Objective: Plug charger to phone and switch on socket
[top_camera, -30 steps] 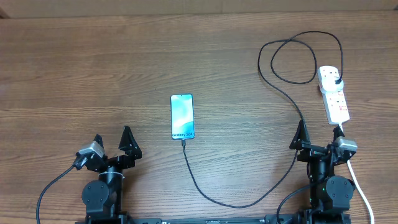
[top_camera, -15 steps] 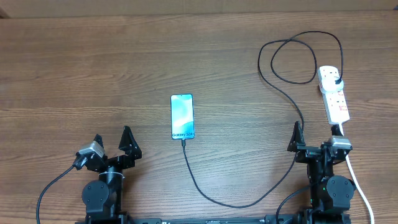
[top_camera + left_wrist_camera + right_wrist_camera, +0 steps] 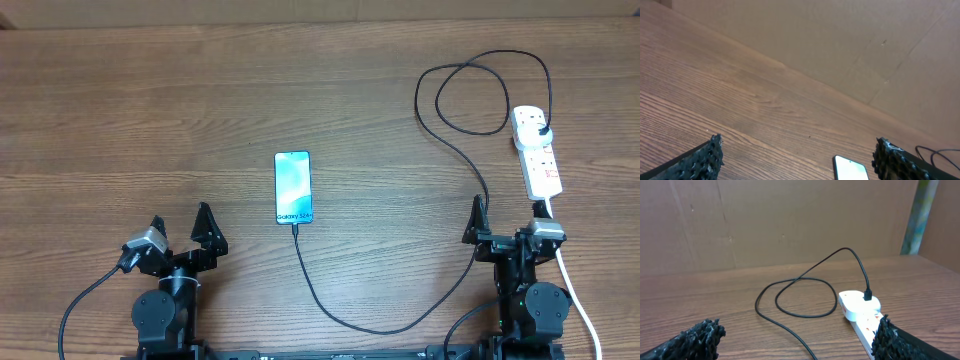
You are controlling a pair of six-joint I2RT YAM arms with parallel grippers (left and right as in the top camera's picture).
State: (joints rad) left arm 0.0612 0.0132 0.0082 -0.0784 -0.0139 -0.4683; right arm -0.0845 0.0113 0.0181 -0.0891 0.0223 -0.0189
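A: Since a second ago the right gripper (image 3: 510,218) has turned slightly toward frame left. Nothing else has shifted.

B: Jaws?

A: Both spread wide and empty, the left gripper (image 3: 180,220) too, at lower left.

B: Where are the parts?

A: The phone (image 3: 293,187) lies flat at centre. The charger (image 3: 541,130) tip touches its lower edge, but I cannot tell if it is seated. Its plug sits in the socket (image 3: 537,160), upper right.

B: So the switch remains?

A: I judge so, though it is too small to pick out. The socket looks light and may skid on the table (image 3: 120,120), so press straight down. The cable is limp. If it needs reseating, hold the stiff tip.
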